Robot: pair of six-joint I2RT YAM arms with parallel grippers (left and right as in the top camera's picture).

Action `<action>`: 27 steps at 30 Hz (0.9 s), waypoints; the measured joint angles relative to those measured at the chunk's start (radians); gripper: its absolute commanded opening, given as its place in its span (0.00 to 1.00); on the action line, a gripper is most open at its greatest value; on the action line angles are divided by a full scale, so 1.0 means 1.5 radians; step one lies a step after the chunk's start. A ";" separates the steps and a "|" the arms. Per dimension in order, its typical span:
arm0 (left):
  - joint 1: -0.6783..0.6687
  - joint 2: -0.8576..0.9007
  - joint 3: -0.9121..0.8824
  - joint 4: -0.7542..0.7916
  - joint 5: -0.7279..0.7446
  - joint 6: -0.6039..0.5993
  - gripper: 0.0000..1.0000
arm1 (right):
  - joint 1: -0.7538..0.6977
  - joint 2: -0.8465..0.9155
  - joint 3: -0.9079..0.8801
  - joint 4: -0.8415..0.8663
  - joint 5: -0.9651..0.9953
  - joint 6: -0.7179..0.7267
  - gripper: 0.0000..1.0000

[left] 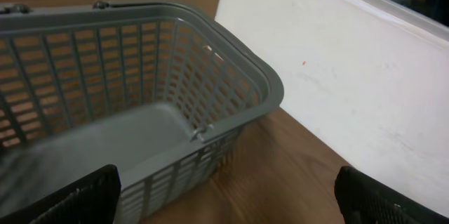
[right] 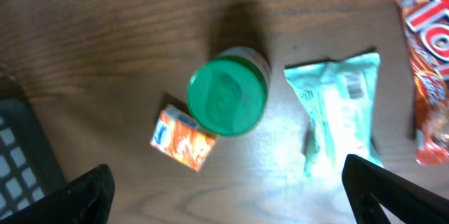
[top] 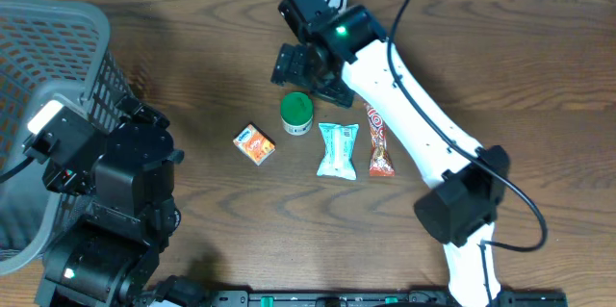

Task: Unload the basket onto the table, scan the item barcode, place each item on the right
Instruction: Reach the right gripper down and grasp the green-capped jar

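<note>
The right claw hangs wide open and empty, the round green-lidded plastic jar straight ahead of it; the left claw gapes open too.

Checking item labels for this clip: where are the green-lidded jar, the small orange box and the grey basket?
green-lidded jar (right: 226,96), right wrist view, centre of the lid.
small orange box (right: 184,140), right wrist view, upper face.
grey basket (left: 266,76), left wrist view, corner of the rim.

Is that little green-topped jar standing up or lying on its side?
Standing upright: the jar shows its round green lid face-up from above, its body mostly hidden beneath.
</note>
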 measured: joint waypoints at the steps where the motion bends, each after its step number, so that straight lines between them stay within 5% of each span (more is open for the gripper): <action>1: 0.000 0.000 0.000 0.000 0.006 -0.002 0.98 | 0.002 0.008 0.006 0.001 0.000 0.002 0.99; 27: 0.000 0.000 0.000 -0.030 0.026 -0.011 0.98 | 0.026 0.138 0.014 0.030 -0.003 -0.040 0.99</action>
